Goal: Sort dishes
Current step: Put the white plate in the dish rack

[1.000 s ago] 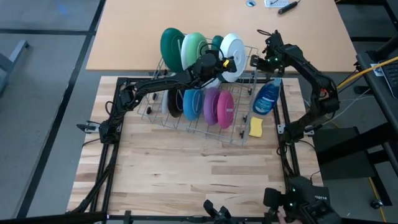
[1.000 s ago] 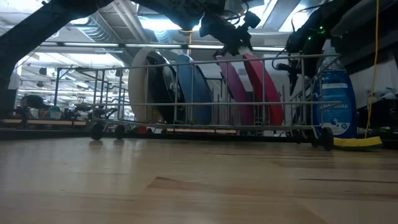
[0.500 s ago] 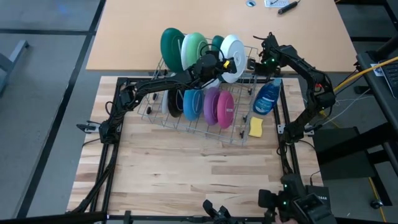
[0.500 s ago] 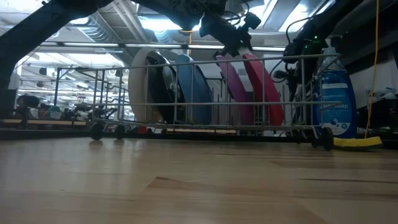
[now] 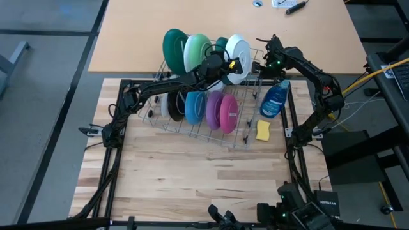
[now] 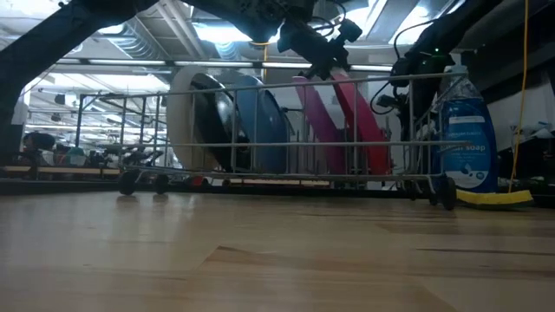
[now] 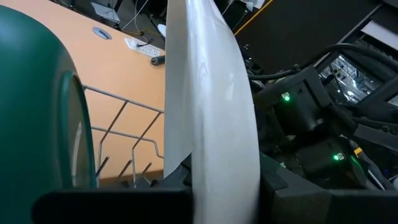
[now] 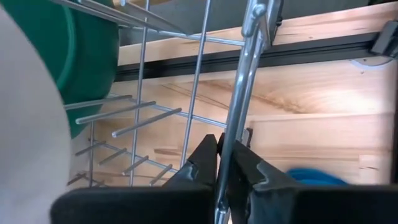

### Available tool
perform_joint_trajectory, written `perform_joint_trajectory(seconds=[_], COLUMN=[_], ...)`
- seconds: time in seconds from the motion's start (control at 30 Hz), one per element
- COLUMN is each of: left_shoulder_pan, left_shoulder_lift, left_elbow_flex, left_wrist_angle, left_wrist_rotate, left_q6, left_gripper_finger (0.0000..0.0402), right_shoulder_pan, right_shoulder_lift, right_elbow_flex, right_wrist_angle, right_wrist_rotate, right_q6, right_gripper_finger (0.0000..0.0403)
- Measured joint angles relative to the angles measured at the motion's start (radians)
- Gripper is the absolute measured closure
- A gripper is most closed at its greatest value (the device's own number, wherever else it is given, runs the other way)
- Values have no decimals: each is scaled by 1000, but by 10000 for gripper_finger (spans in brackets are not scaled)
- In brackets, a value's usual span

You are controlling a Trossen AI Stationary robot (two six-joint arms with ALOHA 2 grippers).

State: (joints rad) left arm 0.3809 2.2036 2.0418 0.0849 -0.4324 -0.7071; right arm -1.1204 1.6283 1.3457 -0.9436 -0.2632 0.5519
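Note:
A wire dish rack (image 5: 192,130) stands on the wooden table. Its far row holds a dark green plate (image 5: 171,46), a light green plate (image 5: 197,51), a dark green bowl (image 5: 222,43) and a white plate (image 5: 240,50). The near row holds a white dish (image 5: 169,105), a black one and blue (image 5: 193,107), purple (image 5: 212,109) and pink (image 5: 229,112) ones, all on edge. My left gripper (image 5: 229,64) is shut on the white plate. My right gripper (image 5: 265,59) is shut on the rack's wire at its far right corner. My left gripper pinches the white plate's rim (image 7: 217,167) between its two fingers, one on each face. It reaches in level from the table's left. The plate stands on edge, upright; its lower rim is hidden. My right gripper pinches a single rim wire of the rack (image 8: 239,106) between its two fingertips (image 8: 202,163). It comes slanting down from the table's right, with the fingers lying across the wire. The rack rests on the table.
A blue soap bottle (image 5: 275,99) stands at the rack's right end, and a yellow sponge (image 5: 262,131) lies just nearer. A tan table top (image 5: 128,38) lies beyond the rack. Bare wood (image 5: 192,182) stretches from the rack to the near edge.
My right gripper has come down toward the rack's far right corner, tipped further down, and shut on the rim wire. The rack with its dishes has shifted slightly toward the table's left. My left gripper keeps its hold on the white plate.

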Motion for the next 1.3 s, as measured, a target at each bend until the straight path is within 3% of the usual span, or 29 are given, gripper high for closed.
perform_joint_trajectory(seconds=[0.27, 0.47, 0.77, 1.1, 1.3], left_shoulder_pan=[0, 5, 9, 34, 39], left_shoulder_lift=[0, 0, 0, 0, 0], left_elbow_flex=[0, 0, 0, -4, -38], left_wrist_angle=[-85, -130, -27, -117, -126], left_wrist_rotate=[1, 11, -23, -49, -53], left_q6=[0, -11, -22, -26, -107], left_gripper_finger=[355, 355, 355, 355, 355], right_shoulder_pan=[49, 59, 59, 59, 59], right_shoulder_lift=[0, 0, 0, 0, 1], right_elbow_flex=[1, 0, 0, -2, -2], right_wrist_angle=[23, 23, 23, 28, 32], right_wrist_rotate=[-22, -21, -15, -10, -10], right_q6=[20, 43, 38, 41, 43], right_gripper_finger=[374, 389, 382, 381, 383])
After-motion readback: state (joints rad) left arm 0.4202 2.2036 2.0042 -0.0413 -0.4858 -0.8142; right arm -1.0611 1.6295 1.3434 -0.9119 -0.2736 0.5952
